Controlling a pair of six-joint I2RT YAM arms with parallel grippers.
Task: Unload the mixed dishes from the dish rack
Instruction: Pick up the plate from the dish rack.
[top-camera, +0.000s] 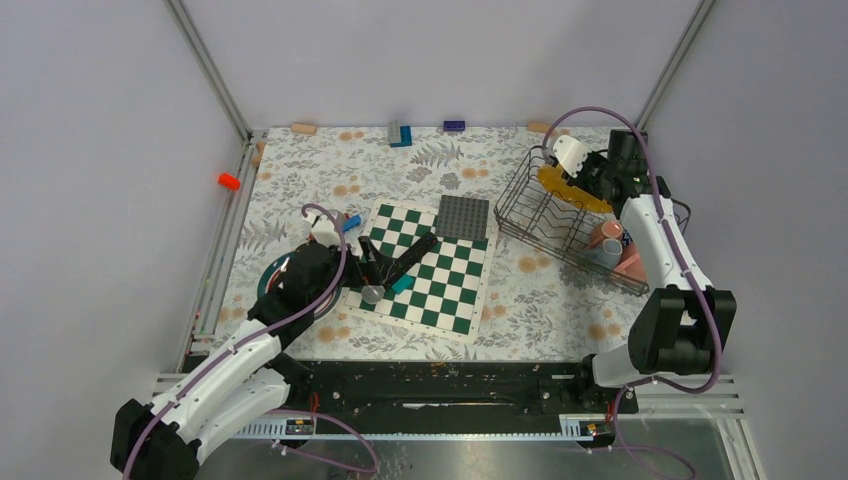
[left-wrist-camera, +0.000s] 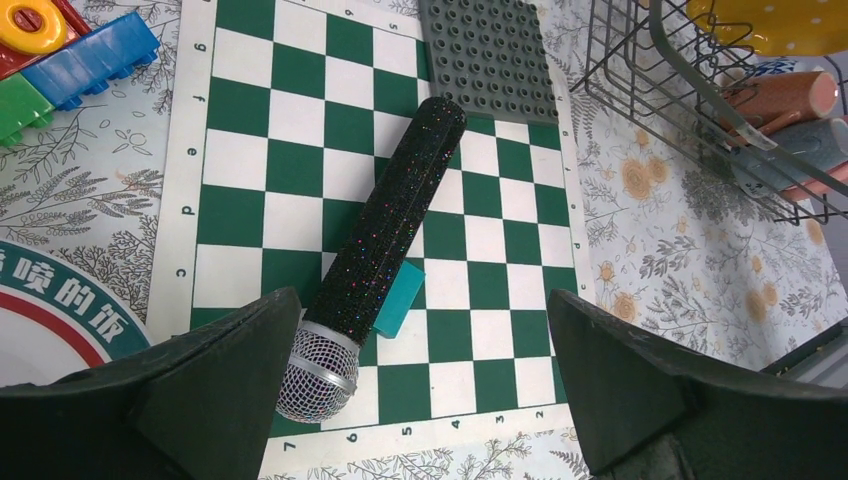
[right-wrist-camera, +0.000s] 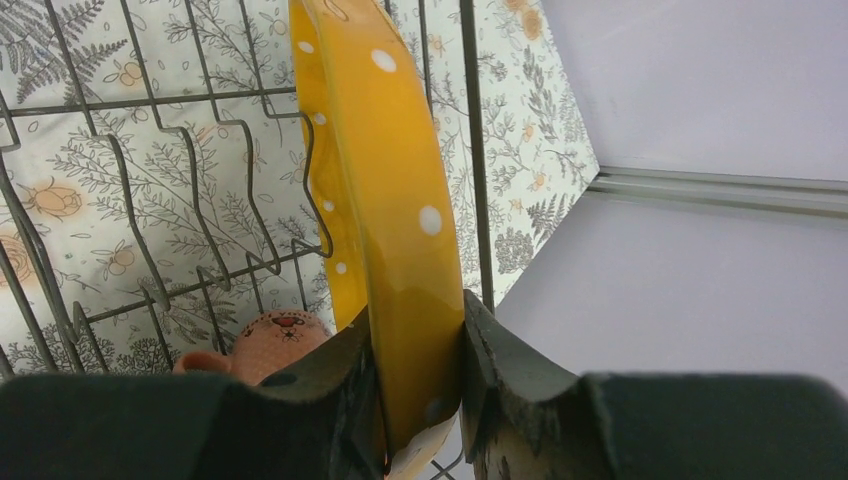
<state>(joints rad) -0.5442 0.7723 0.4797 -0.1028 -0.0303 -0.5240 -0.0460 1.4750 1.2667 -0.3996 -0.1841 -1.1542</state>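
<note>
The right wrist cam is the only one that really shows the grip: the right gripper (right-wrist-camera: 415, 375) is pinched on the rim of the yellow polka-dot plate (right-wrist-camera: 380, 200). The plate is up on edge with the dish rack (right-wrist-camera: 470, 150) wires right behind it. Overhead puts the rack by the far right corner, with mugs (top-camera: 607, 242) lying at its near end. On the left wrist cam, the left gripper (left-wrist-camera: 430, 400) is spread wide above a glittery black microphone (left-wrist-camera: 395, 230) on the chessboard (left-wrist-camera: 250, 150).

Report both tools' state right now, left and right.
Left tool: open, empty, above the microphone on the chessboard.
Right tool: closed on the yellow plate, gripping its rim.
</note>
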